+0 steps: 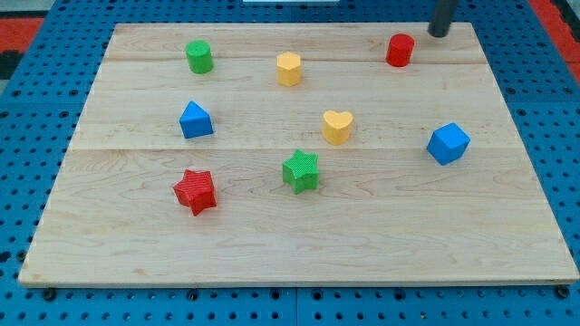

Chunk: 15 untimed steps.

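One dark rod, my tip (439, 34), stands just right of the red cylinder (400, 50), not touching.

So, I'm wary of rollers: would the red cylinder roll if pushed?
Probably not: the red cylinder stands upright on its flat end, so it likely slides. It looks squat, so tipping seems unlikely. My tip is just to its upper right.

Pale wood board (299, 235) on blue pegboard (27, 54) — blocks red (195, 190), green (300, 170), blue (448, 143), yellow (337, 126); dark rod (442, 18).
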### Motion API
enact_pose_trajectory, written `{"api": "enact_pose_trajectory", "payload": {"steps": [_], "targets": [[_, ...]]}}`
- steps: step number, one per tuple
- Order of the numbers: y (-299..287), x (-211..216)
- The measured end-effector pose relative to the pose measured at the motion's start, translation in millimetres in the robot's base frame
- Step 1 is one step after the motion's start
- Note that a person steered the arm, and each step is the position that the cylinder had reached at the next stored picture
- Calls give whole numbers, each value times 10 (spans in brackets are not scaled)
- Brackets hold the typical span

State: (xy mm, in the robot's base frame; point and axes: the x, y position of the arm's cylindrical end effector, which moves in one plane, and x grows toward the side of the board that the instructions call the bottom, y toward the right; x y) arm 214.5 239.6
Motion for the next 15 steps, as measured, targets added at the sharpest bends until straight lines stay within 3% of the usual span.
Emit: {"api": "enact_pose_trajectory", "payload": {"steps": [3,5,7,9,10,12,13,15], "targets": [[-957,230],[-612,358],[-1256,621],[-537,880],[-745,1041],[-1021,984],[-767,918],[-1516,615]]}}
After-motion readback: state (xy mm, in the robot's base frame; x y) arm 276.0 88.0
